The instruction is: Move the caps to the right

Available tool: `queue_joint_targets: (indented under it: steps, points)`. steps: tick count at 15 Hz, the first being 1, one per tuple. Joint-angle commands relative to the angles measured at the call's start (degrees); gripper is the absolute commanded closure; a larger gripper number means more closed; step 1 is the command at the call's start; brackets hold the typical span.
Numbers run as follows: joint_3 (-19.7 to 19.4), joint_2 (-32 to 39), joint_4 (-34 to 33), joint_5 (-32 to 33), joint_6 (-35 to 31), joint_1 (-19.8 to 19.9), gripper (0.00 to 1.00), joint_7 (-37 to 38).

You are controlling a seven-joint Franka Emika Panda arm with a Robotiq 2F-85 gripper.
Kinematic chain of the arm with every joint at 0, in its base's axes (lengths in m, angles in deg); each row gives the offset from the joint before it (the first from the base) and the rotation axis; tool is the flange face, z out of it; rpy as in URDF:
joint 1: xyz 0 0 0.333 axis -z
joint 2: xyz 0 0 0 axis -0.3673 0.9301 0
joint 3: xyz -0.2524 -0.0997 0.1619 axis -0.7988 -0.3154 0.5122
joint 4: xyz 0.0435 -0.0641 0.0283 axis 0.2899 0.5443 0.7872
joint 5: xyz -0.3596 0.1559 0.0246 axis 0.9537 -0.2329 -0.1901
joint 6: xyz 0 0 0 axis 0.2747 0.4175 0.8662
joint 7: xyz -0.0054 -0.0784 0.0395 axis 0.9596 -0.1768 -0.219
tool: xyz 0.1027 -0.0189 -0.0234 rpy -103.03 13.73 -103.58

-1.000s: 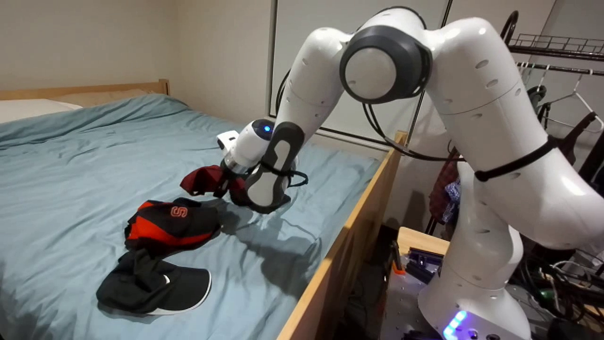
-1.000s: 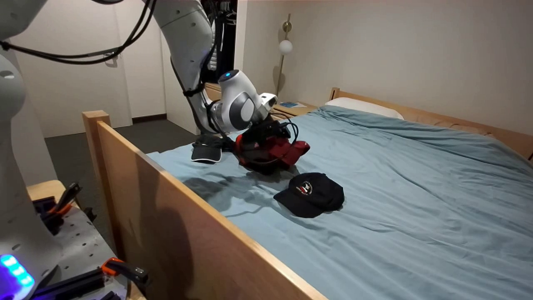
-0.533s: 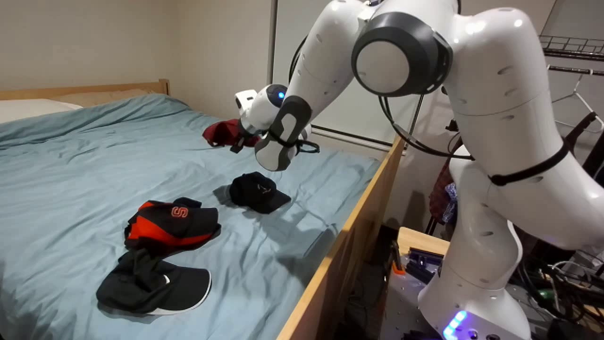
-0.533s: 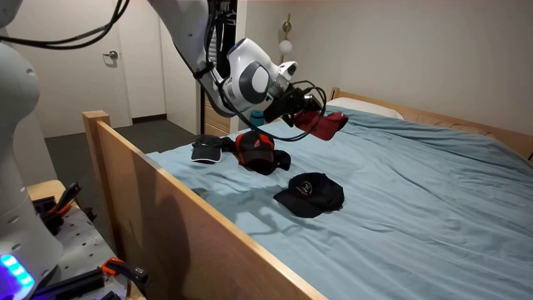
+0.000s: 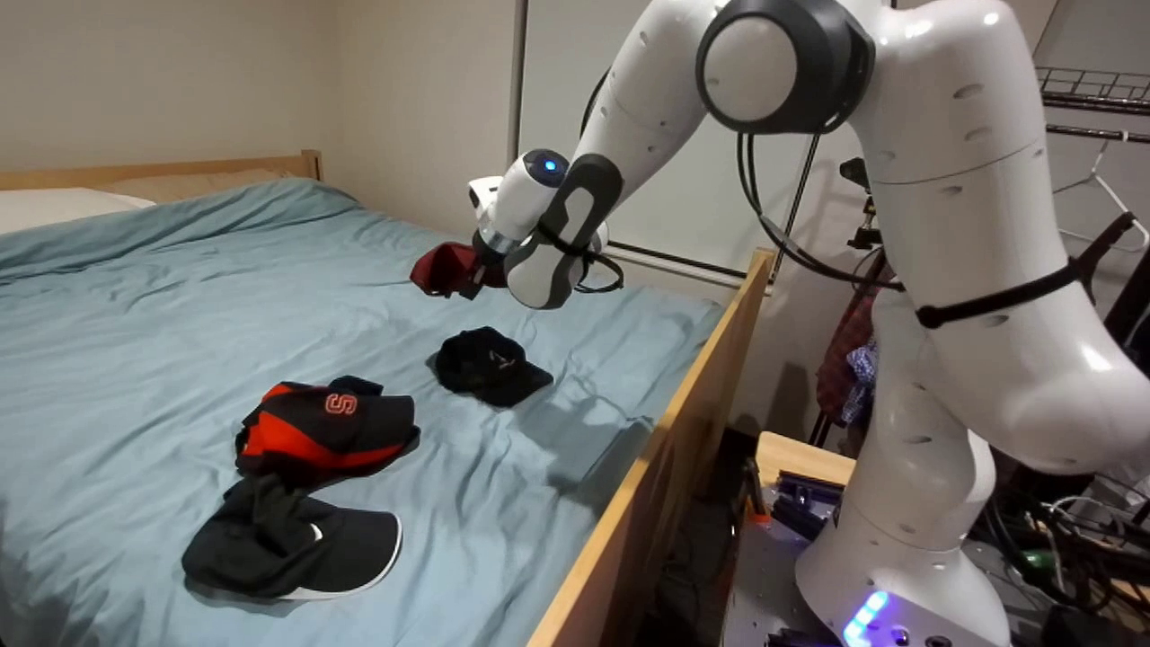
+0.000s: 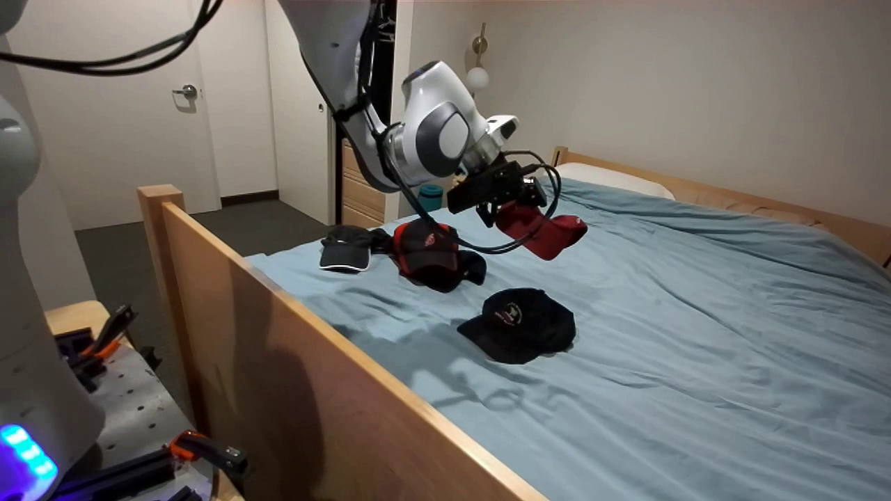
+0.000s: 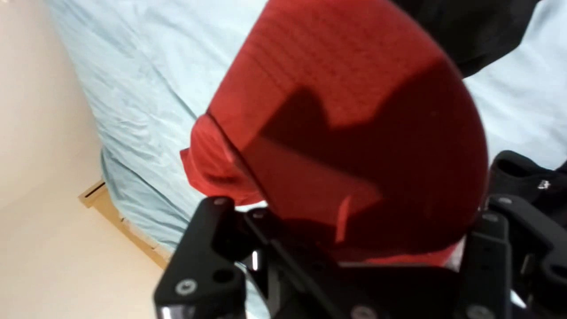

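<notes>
Aloft over rumpled blue bedding [image 6: 696, 334] near pale walls [image 6: 696, 83]: gripper [image 5: 474, 280], jaws tight on 1 red cap [image 7: 350, 128].

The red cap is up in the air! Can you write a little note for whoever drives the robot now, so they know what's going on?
Gripper: shut on the red cap, above the bed.
On the bed: white-edged black cap, black-and-red cap with an S, and black cap with a round badge.
Done: red cap gripped and lifted. Can't tell if any other cap is already in place.
Left: set the red cap down on the right, then probably any others not there yet.
</notes>
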Motion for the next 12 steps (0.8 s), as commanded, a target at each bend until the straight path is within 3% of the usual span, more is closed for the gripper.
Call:
queue_joint_targets:
  steps: [1, 4, 6, 8, 9, 10, 12]
  points:
    - [15.4, -10.3, 6.2, 5.8, 2.5, 14.9, 0.97, -1.7]
    - [29.2, -11.2, 8.5, 6.3, 5.1, 28.6, 0.96, -1.6]
    - [38.4, -8.7, 7.8, -0.3, 7.3, 36.5, 0.96, -5.9]
    - [47.5, -5.3, 3.5, -9.1, 13.6, 44.7, 0.97, -13.2]
    - [40.7, -7.8, 7.0, -3.0, 9.6, 38.4, 0.96, -6.3]
    - [44.1, -6.9, 6.1, -5.9, 11.4, 41.4, 0.96, -9.2]
    - [46.2, -5.4, 4.4, -6.9, 12.1, 43.7, 0.96, -10.5]
